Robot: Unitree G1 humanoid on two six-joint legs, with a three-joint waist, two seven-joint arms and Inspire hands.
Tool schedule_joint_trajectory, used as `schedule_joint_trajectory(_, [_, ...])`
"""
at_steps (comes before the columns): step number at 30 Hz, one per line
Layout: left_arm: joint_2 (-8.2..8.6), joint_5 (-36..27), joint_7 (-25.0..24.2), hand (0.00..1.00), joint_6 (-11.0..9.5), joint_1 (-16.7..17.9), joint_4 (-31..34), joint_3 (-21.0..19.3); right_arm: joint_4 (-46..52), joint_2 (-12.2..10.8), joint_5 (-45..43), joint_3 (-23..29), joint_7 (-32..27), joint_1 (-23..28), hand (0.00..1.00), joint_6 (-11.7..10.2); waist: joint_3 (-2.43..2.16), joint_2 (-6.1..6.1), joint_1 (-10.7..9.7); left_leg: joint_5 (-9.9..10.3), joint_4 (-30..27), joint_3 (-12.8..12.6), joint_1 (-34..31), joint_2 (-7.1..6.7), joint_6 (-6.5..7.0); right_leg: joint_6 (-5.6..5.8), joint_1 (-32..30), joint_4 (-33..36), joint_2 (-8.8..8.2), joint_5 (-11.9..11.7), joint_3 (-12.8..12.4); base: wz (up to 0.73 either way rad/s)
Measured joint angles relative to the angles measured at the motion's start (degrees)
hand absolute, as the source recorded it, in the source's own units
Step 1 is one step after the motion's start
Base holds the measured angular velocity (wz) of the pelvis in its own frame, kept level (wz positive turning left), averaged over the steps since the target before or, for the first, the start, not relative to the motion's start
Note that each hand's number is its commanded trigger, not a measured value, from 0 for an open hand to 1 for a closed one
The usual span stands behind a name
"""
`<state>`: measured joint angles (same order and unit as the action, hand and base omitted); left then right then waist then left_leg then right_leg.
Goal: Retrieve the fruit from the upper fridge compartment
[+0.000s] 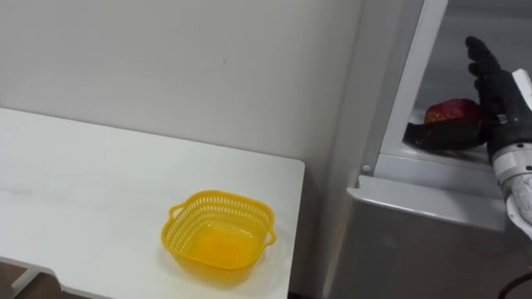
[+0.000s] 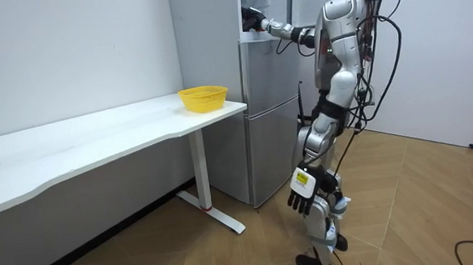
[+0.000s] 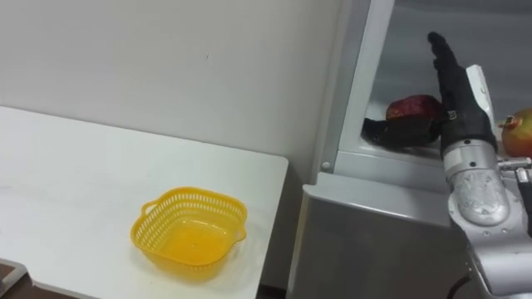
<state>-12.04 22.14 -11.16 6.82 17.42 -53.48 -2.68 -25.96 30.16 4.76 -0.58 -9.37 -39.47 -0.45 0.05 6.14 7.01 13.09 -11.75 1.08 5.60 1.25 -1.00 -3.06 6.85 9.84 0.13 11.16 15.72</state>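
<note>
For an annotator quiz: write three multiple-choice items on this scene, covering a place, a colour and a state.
1. The yellow plastic lattice basket stands: A) on the white table; B) on the floor; C) on a chair.
2. The round fruit behind the right hand's black thumb inside the grey fridge's upper compartment is: A) green; B) dark red; C) blue.
3. The right hand has its fingers: A) curled round the fruit; B) curled round the basket; C) straight, holding nothing.
Key: 1A, it sits near the table's end; 2B, red skin shows above the hand's thumb; 3C, they extend upward beside the fruit.
</note>
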Motion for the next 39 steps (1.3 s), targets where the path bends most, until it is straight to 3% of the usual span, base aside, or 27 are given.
schedule_joint_trajectory(10, [-0.09, 0.05, -0.77, 0.0, 0.68, -0.37, 0.6, -0.66, -4.84, 0.44, 1.72, -0.01, 3.14, -1.07, 0.0, 0.53, 0.08, 0.69, 0.45, 0.0, -0.07, -0.06, 1.1, 0.01, 0.0, 0.0, 1.29, -0.07, 0.03, 0.0, 0.06, 0.0])
schedule_joint_trajectory(16, [-0.36, 0.05, -0.67, 0.0, 1.03, -0.47, 0.64, -0.67, -9.66, 0.48, 2.32, -0.27, 5.3, -4.12, 0.0, 0.57, 0.26, 0.4, 0.66, 0.0, -0.14, -0.22, 0.96, -0.07, 0.0, 0.0, 1.34, -0.18, 0.06, 0.03, -0.39, 0.0])
schedule_joint_trajectory(19, [-0.39, 0.05, -0.64, 0.0, 1.58, -0.51, 0.62, -0.68, -9.95, 0.7, 2.44, -0.39, 6.62, -4.5, 0.0, 0.58, 0.09, 0.19, 0.66, -0.01, -0.16, -0.24, 1.06, -0.11, 0.02, 0.03, 1.36, -0.17, 0.12, 0.05, -0.72, 0.0])
schedule_joint_trajectory(20, [-0.41, 0.04, -0.63, 0.0, 1.59, -0.54, 0.61, -0.68, -9.95, 0.78, 2.42, -0.39, 6.92, -4.5, 0.09, 0.58, 0.05, 0.18, 0.66, -0.01, -0.16, -0.24, 1.13, -0.11, 0.02, 0.03, 1.38, -0.15, 0.12, 0.06, -0.76, 0.0])
schedule_joint_trajectory(21, [-0.46, -0.01, -0.54, 0.0, 1.59, -0.66, 0.6, -0.68, -9.96, 0.86, 2.33, -0.39, 7.47, -4.53, 0.27, 0.57, 0.01, 0.13, 0.66, -0.01, -0.16, -0.19, 1.37, -0.11, 0.02, 0.03, 1.43, -0.11, 0.12, 0.05, -0.77, 0.0])
schedule_joint_trajectory(22, [-0.47, 0.02, -0.41, 0.0, 1.6, -0.82, 0.6, -0.67, -9.96, 0.88, 2.27, -0.41, 7.9, -4.59, 0.58, 0.57, 0.04, 0.11, 0.73, -0.01, -0.05, -0.12, 1.66, -0.1, 0.02, 0.03, 1.65, -0.08, 0.14, 0.05, -0.86, -0.04])
schedule_joint_trajectory(23, [-0.46, 0.02, -0.29, 0.0, 1.64, -0.97, 0.58, -0.63, -10.1, 0.89, 2.45, -0.44, 8.46, -4.6, 0.69, 0.57, 0.04, 0.11, 0.81, -0.01, 0.06, -0.13, 1.89, -0.09, 0.02, 0.03, 1.83, -0.11, 0.17, 0.05, -1.06, -0.04])
schedule_joint_trajectory(24, [-0.46, 0.02, -0.25, 0.0, 1.68, -1.04, 0.57, -0.6, -10.31, 0.89, 2.7, -0.44, 8.74, -4.65, 0.9, 0.57, 0.04, 0.11, 0.82, -0.01, 0.06, -0.12, 1.94, -0.08, 0.02, 0.03, 1.94, -0.15, 0.17, 0.05, -1.08, 0.0])
schedule_joint_trajectory(25, [-0.45, 0.02, -0.2, 0.0, 1.84, -1.21, 0.57, -0.54, -11.66, 0.89, 3.79, -0.65, 9.2, -5.44, 0.95, 0.58, 0.05, 0.12, 0.81, -0.01, 0.06, -0.11, 1.95, -0.09, 0.02, 0.05, 2.12, -0.2, 0.16, 0.06, -1.1, 0.0])
schedule_joint_trajectory(26, [-0.45, 0.02, -0.14, 0.0, 2.0, -1.4, 0.55, -0.53, -12.93, 0.91, 4.38, -0.73, 9.61, -6.21, 1.0, 0.78, 0.07, 0.18, 0.78, -0.01, 0.06, -0.11, 1.96, -0.1, 0.02, 0.06, 2.13, -0.25, 0.16, 0.07, -1.14, 0.0])
schedule_joint_trajectory(39, [-0.46, 0.0, 0.99, 0.0, 2.87, -1.76, -0.05, -0.5, -16.0, 1.06, 5.51, -1.09, 10.19, -7.43, 1.0, 0.82, 0.01, 0.66, 0.95, -0.01, -0.01, -0.05, 2.12, -0.15, 0.02, 0.06, 2.18, -0.22, 0.14, 0.07, -1.18, 0.0])
